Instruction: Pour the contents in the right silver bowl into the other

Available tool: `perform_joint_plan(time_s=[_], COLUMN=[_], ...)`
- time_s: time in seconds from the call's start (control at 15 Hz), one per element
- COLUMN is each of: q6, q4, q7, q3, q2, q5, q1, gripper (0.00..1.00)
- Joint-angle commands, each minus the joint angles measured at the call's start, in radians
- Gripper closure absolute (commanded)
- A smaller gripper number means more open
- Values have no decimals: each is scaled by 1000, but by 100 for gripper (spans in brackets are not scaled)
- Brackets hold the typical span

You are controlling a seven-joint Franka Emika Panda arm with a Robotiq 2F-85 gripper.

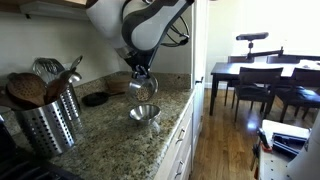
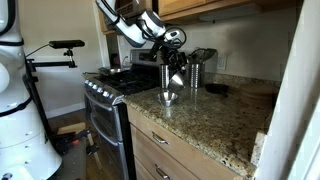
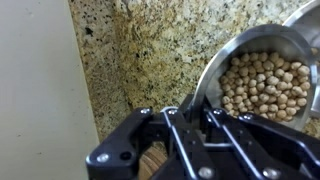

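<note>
My gripper is shut on the rim of a silver bowl and holds it tilted a little above the granite counter. Directly below stands the other silver bowl on the counter. In the wrist view the gripper pinches the rim of the held bowl, which contains pale round chickpeas. What lies inside the lower bowl cannot be made out.
A perforated metal utensil holder with wooden spoons stands at the near left, with a small dark dish behind the bowls. A stove adjoins the counter. Another metal holder stands by the wall. A dining table with chairs fills the room beyond.
</note>
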Motion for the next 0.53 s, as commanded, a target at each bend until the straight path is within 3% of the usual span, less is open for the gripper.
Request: perform_joint_plan(time_s=[0.0,0.47], q6=[-17,-21], q4=[-76,-120], q7=[16,19], q3=[7,22], q2=[-78,-118], q5=[5,1], q1=[0,1], gripper=[94,94])
